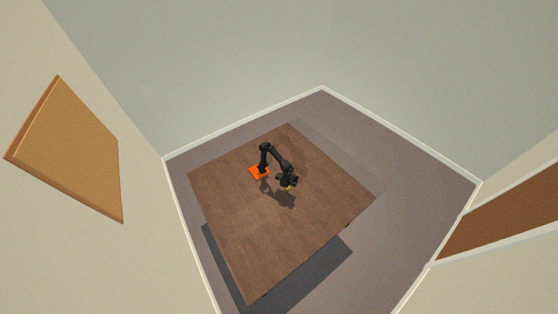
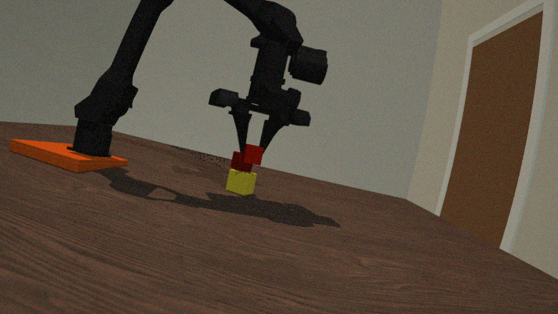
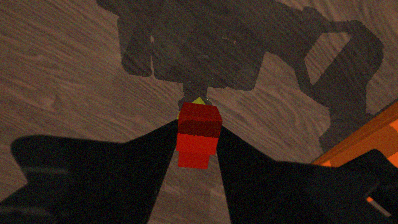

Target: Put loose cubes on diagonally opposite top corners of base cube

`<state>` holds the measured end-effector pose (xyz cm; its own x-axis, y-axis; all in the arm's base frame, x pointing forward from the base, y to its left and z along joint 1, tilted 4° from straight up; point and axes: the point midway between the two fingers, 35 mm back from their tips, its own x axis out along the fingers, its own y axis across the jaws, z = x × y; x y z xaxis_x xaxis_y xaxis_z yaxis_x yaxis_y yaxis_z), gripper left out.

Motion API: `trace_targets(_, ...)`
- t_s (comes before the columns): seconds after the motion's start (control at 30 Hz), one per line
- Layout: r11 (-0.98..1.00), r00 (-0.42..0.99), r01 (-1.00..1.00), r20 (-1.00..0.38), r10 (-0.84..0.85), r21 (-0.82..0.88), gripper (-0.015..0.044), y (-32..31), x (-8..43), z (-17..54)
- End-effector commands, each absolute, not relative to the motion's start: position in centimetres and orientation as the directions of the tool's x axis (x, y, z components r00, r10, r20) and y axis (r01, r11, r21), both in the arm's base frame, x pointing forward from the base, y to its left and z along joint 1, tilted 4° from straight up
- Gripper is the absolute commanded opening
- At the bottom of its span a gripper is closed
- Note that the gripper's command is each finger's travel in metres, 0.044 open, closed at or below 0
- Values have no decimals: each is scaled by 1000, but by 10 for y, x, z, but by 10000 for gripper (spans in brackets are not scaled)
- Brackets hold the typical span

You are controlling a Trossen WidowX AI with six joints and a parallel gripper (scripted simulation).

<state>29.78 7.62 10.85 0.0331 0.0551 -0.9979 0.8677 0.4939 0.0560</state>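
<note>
The yellow base cube (image 1: 287, 188) (image 2: 240, 183) (image 3: 199, 101) sits on the table, mostly hidden in the wrist view. One red cube (image 2: 239, 163) rests on its top at the left in the exterior view. My gripper (image 2: 254, 151) (image 3: 198, 126) is shut on the other red cube (image 2: 255, 155) (image 3: 199, 129), its fingers on two opposite sides. The held cube is at the right, its lower edge slightly higher in the picture than the resting cube's. It partly overlaps that cube in view. The wrist view shows overlapping red faces; the gap and contact with the base are hidden.
The arm stands on an orange plate (image 1: 253, 173) (image 2: 43, 155) (image 3: 385, 137), to the left in the exterior view and at the lower right in the wrist view. The wooden table (image 1: 249, 234) (image 2: 195, 265) carries the arm's shadow around the base cube.
</note>
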Motion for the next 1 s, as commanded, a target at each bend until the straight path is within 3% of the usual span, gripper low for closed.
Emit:
trace_targets(0.0, 481, 22, 875, -998, 65, 51, 105, 77, 297, 99)
trace_targets(0.97, 474, 19, 879, -997, 72, 51, 105, 77, 298, 90)
